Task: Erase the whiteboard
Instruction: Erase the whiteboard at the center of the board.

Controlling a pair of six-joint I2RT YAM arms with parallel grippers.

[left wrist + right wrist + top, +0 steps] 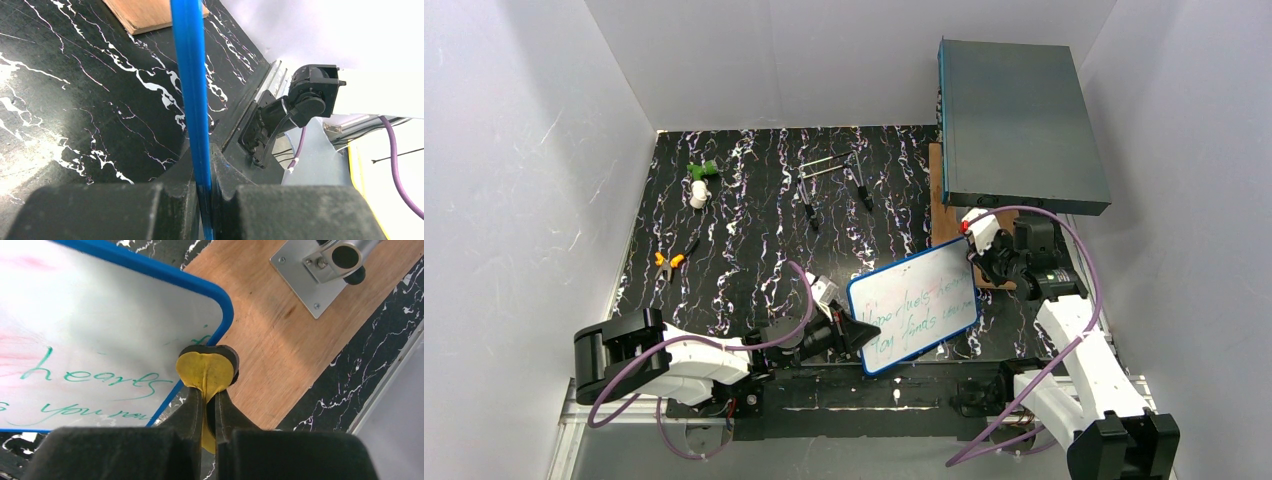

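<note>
The whiteboard (914, 305) has a blue frame and is tilted up off the black marbled table, with green and red handwriting on its face (90, 340). My left gripper (856, 335) is shut on the board's left edge. In the left wrist view the blue frame (192, 90) runs up from between the closed jaws of the left gripper (204, 175). My right gripper (979, 262) (210, 395) is shut on a yellow eraser pad (206, 369) with a black backing. The pad sits against the board's rounded corner, beside the green writing.
A large grey-teal box (1022, 125) stands at the back right on a wooden board (280, 340) that carries a metal bracket (320, 275). A green and white object (700, 180), orange pliers (669, 260), and a metal frame with two black-ended legs lie further back.
</note>
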